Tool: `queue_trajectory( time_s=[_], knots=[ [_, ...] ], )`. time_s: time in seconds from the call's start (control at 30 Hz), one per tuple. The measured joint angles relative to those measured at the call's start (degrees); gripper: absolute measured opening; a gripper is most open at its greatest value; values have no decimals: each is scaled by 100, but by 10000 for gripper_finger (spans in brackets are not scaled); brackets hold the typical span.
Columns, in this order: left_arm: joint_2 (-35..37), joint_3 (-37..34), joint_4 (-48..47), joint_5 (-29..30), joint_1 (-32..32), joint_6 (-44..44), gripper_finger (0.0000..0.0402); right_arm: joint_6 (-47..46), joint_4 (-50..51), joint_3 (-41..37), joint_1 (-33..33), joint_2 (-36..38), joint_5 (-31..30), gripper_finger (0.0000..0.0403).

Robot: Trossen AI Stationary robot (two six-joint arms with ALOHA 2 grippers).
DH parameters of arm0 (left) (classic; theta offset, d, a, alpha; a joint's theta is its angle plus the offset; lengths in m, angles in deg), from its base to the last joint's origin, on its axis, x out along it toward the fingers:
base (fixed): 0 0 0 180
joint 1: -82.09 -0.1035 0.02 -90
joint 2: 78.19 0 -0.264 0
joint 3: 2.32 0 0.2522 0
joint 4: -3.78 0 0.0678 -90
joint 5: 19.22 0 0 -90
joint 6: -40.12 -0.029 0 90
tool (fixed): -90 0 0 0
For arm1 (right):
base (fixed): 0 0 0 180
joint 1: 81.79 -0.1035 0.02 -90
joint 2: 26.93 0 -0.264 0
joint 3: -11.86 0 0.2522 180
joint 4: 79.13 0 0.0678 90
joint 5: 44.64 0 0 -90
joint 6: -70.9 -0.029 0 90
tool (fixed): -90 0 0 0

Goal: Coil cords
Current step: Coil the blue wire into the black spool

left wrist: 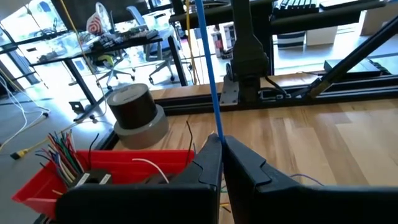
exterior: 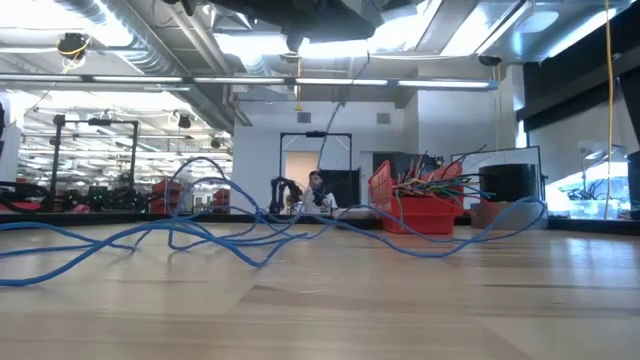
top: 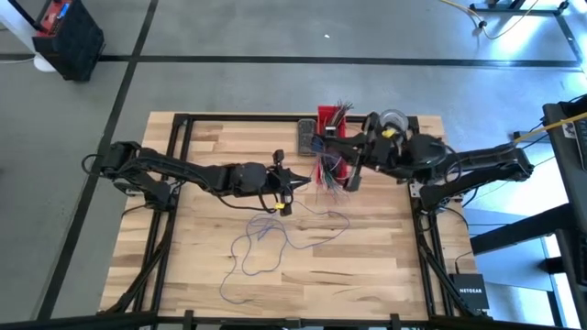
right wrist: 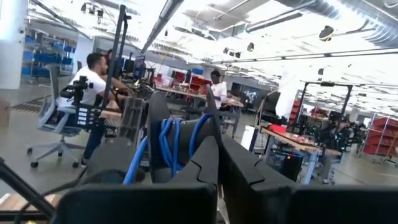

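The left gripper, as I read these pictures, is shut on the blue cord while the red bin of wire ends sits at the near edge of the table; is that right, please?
Only the bin's place is wrong. The high view shows the red bin at the far edge of the table, not the near one. The left gripper is indeed shut on the blue cord, as the left wrist view shows.

Lighting: bright, even, from ceiling strip lights [exterior: 300, 45] overhead. Glare: windows at 3 o'clock in the low view wash out white. Shadows: soft, faint on the tabletop [top: 367, 257]. Focus: near tabletop blurred in the low view; room background soft.
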Motion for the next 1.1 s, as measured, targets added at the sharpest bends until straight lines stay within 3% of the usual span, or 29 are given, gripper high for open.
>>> queue_trajectory(
  time_s=[0.27, 0.63, 0.93, 1.1],
  knots=[
    [133, -10, -531, 363, 4, -226, 5, -191, 1512, 627, 0, 23, 226, 8],
    [1298, -224, -1968, 983, -38, -112, 5, -649, 3184, 171, 0, 6, 508, 8],
    [2791, -1098, -1896, 1212, -353, 321, 5, -629, 3338, -453, 7, -381, 498, 7],
    [3418, -1609, -1470, 1228, -416, 513, 5, -624, 3340, -576, 7, -793, 175, 8]
  ],
)
